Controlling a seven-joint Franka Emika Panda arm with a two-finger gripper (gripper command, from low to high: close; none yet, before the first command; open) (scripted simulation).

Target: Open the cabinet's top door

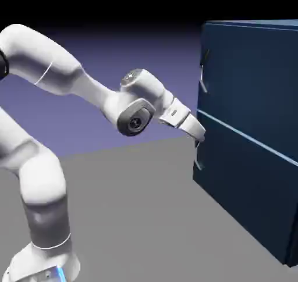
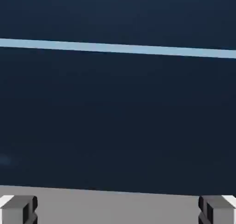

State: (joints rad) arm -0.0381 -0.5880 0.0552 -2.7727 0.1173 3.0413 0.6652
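The big dark blue cabinet (image 1: 250, 135) stands on the grey floor (image 1: 128, 211), on the right. Behind is a plain blue-violet wall. The top door (image 1: 250, 71) is shut, above a pale line. The gripper (image 1: 199, 134) is just in front of the cabinet, jaws wide open, holding nothing. The hand view shows blue cabinet front and grey floor.

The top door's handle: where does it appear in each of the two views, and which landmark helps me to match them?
Exterior view: the top door's handle sits at the cabinet's front edge, right of centre, above the open pincer.
Hand view: the handle is not in it; dark blue panel fills the picture.
Shared landmark: the pale seam between the two panels.
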